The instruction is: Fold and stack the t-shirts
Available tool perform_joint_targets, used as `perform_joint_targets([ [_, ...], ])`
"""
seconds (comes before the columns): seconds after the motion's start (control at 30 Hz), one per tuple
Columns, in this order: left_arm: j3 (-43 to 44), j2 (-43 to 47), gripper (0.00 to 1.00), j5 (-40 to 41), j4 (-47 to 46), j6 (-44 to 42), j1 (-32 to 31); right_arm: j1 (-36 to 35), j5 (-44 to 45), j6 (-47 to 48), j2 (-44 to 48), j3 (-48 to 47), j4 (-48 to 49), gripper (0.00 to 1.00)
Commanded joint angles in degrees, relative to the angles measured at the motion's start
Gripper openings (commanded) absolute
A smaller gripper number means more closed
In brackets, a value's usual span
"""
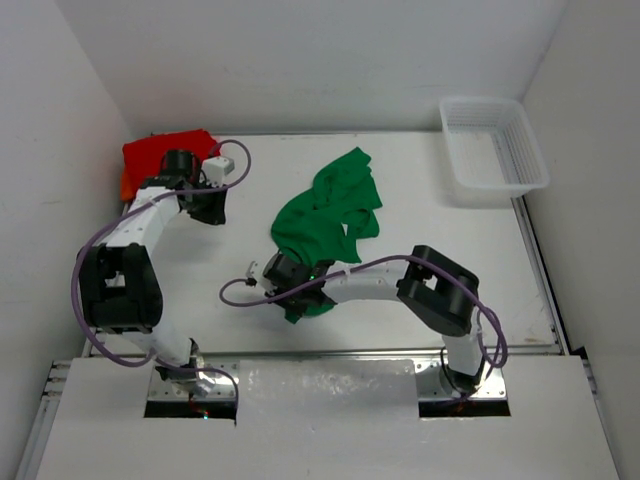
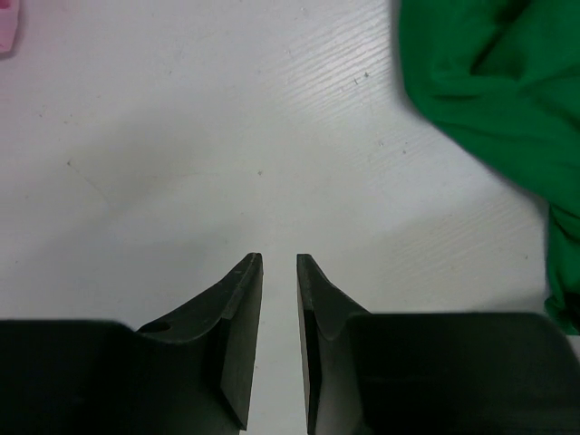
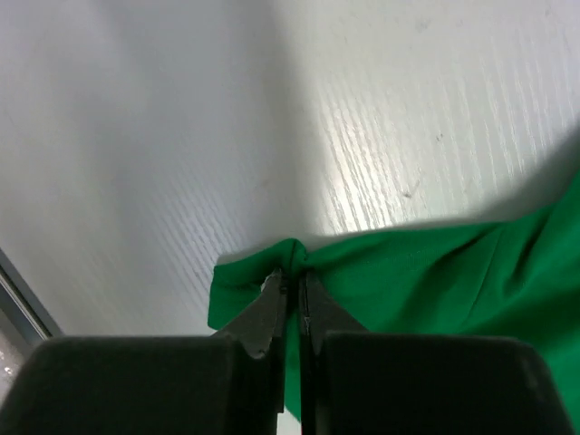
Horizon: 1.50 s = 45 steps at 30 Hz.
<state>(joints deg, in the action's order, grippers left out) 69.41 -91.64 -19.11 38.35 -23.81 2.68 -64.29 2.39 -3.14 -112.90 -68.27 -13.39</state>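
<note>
Right gripper [image 3: 293, 276] clamped on an edge fold of the green t-shirt [image 1: 325, 215], which lies crumpled at the centre of the table [image 1: 420, 170]. Left gripper [image 2: 279, 263] barely parted, empty. Step: grasping to spread. Next probably needs lifting and a second corner grip.

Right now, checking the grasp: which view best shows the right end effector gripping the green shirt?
Right wrist: right end effector shut on the green shirt at its edge. Top view hides the pinch; left wrist shows mostly bare table.
</note>
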Motion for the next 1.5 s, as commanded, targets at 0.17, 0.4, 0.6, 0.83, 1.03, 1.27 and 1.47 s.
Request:
perform_joint_targets([
  [0.17, 3.62, 2.69, 0.21, -0.57, -0.73, -0.45, -0.04, 7.77, -2.13, -1.53, 12.61, -13.86, -7.17, 0.00],
  [0.4, 6.97, 2.43, 0.21, -1.63, -0.47, 0.78, 2.50, 12.52, -12.25, -3.10, 24.20, -28.06, -5.33, 0.00],
  [0.6, 11.54, 3.13, 0.30, -1.36, -1.17, -0.27, 2.77, 29.03, -5.91, -9.95, 40.38, -11.91, -4.01, 0.00],
  [0.83, 19.26, 0.51, 0.44, -4.71, -0.30, -2.81, -2.13, 44.58, -6.25, -15.22, 45.31, 2.15, -7.09, 0.00],
  [1.03, 14.90, -2.94, 0.46, -1.45, 3.84, -6.24, -21.82, 58.39, -13.10, -16.20, 44.61, 10.42, -6.12, 0.00],
  [1.27, -0.05, -2.76, 0.60, 4.16, 3.23, -15.73, -40.90, 59.55, -15.23, -16.55, 45.22, 15.18, -4.98, 0.00],
  [1.47, -1.73, 1.44, 0.61, -7.33, 9.54, -18.54, -47.13, 59.90, -13.65, -16.20, 46.28, 17.12, -5.07, 0.00],
])
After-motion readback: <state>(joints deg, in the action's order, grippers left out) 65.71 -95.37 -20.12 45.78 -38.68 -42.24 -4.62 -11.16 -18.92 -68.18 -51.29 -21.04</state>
